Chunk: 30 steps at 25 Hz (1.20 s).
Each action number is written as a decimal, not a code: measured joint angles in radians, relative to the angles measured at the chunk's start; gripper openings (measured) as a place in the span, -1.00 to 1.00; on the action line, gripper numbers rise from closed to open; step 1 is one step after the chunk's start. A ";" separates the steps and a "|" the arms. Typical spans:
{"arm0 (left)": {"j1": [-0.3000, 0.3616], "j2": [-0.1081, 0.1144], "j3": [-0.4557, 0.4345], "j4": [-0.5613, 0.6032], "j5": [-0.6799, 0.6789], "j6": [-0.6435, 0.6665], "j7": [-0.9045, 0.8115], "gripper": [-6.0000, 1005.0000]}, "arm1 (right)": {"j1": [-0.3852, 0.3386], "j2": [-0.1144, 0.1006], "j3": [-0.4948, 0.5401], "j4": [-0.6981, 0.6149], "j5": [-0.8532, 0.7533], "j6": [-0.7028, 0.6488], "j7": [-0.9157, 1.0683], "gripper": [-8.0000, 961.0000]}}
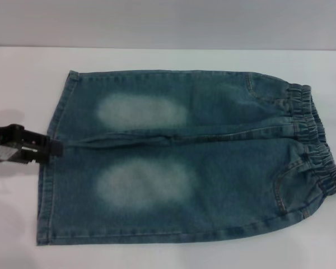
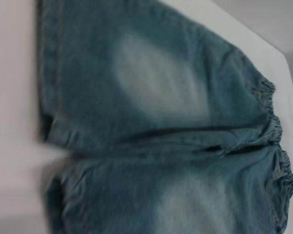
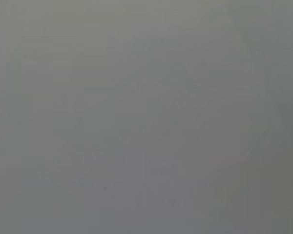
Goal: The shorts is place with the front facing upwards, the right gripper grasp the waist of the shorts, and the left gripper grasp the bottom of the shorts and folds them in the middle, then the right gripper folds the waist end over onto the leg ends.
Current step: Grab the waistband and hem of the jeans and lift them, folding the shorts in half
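Shorts [image 1: 185, 157] of blue-green denim lie spread flat, front up, on the white bench [image 1: 168, 59], filling most of the head view. They run crosswise to the robot: the waist of the shorts [image 1: 316, 143], a ruffled and gathered elastic band in darker blue, is at the robot's right, and the bottom of the shorts [image 1: 51, 162], with its two straight hemmed cuffs, is at the robot's left. Each leg carries a pale faded oval patch, one on the far leg [image 1: 141, 111] and one on the near leg [image 1: 145, 183]. A long crease where the two legs meet runs down the middle from waist to hem. Curved stitched pockets sit just inside the waistband.

At the hem end, the left claw [image 1: 50, 148] reaches in low from the robot's left, its black tip right at the cuffs where the two legs meet. Whether it is touching the cloth, and whether its jaws are parted or closed, cannot be told. The left wrist view looks along the shorts [image 2: 151, 126] from the hem towards the gathered waistband [image 2: 276, 141].

The right claw does not appear in any view; the right wrist view shows only flat grey.
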 joint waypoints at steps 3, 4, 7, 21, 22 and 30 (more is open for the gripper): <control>0.025 0.004 0.002 0.001 0.000 0.015 -0.051 0.00 | -0.001 0.000 0.000 -0.008 0.000 0.018 0.000 0.37; 0.034 0.005 0.002 0.001 0.000 0.019 -0.062 0.00 | -0.001 0.000 0.000 -0.009 0.000 0.022 0.000 0.37; 0.052 0.006 0.007 0.001 0.000 0.023 -0.079 0.00 | -0.001 0.000 0.000 -0.010 0.000 0.034 -0.001 0.37; 0.150 -0.019 0.060 0.002 0.004 0.031 -0.150 -0.02 | 0.015 -0.003 0.000 -0.036 -0.048 0.077 -0.001 0.37; 0.152 -0.020 0.068 0.003 0.004 0.028 -0.151 -0.02 | 0.017 -0.003 0.000 -0.038 -0.052 0.077 -0.001 0.37; 0.154 -0.024 0.117 0.014 0.005 0.017 -0.164 -0.03 | 0.023 -0.003 0.000 -0.039 -0.054 0.080 -0.001 0.37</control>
